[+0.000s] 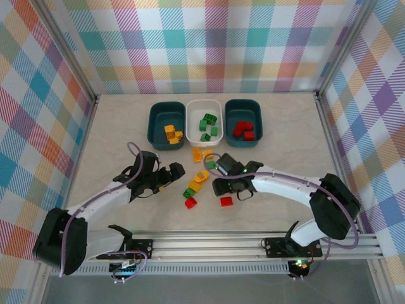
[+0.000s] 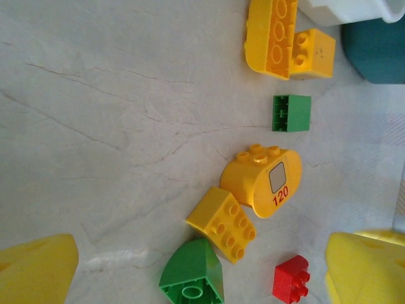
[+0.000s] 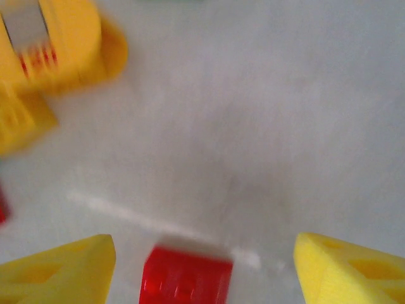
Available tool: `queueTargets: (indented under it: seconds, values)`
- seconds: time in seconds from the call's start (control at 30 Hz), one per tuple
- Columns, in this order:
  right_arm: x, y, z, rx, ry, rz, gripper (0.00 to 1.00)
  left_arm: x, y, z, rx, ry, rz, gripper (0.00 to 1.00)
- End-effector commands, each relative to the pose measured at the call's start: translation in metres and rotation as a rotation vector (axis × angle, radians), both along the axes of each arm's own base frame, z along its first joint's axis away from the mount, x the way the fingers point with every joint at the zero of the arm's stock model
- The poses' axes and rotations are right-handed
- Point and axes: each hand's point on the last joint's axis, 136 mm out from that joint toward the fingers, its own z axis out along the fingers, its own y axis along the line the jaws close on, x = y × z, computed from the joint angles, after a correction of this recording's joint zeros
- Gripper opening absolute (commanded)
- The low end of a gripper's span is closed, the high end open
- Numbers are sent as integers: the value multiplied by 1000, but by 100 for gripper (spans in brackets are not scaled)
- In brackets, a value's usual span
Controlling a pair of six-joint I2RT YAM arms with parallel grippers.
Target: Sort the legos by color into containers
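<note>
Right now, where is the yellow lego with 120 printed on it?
Left wrist view: the 120 lego lies on the table mid-right, between a green lego above and a square yellow lego close below.

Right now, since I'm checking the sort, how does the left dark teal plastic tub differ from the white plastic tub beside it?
The left dark teal plastic tub holds yellow studded bricks; the white plastic tub holds green studded bricks. The teal tub ends the row on the left; the white tub sits in the middle. Both are rounded rectangles of like size.
</note>
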Motion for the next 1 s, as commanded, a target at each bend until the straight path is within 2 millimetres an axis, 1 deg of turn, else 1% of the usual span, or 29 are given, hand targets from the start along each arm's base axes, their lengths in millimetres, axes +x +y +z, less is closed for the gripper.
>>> queueTargets:
  seconds: [0.0, 0.07, 0.13, 0.23, 0.37, 0.5, 0.63, 0.7, 0.77, 0.9, 0.97]
  values:
    - [-28, 1, -5, 5, 92, -55, 75, 18, -18, 14, -18, -60, -6, 100]
    - [-32, -3, -14, -49, 95, -60, 75, 17, -26, 13, -11, -56, -27, 100]
    - [-35, -5, -28, -71, 123, -67, 75, 16, -29, 13, 6, -62, -35, 100]
    - [-37, -2, -43, -86, 144, -72, 73, 13, -27, 8, 30, -53, -31, 100]
    - [-31, -8, -51, -138, 110, -88, 71, 11, -25, 5, 34, -47, -23, 100]
    - [-29, -7, -55, -147, 101, -87, 62, 10, -23, 5, 44, -44, -19, 100]
    - [-28, -6, -47, -135, 71, -79, 50, 12, -23, 7, 55, -50, -26, 100]
    - [-26, -7, -41, -133, 49, -72, 46, 14, -20, 11, 93, -59, -32, 100]
    - [-21, -9, -32, -137, 19, -71, 44, 16, -15, 18, 133, -76, -35, 100]
    - [-13, -9, -15, -126, -40, -65, 43, 20, -14, 29, 149, -100, -43, 100]
    - [-2, -7, -1, -121, -93, -60, 43, 22, -15, 32, 149, -105, -41, 100]
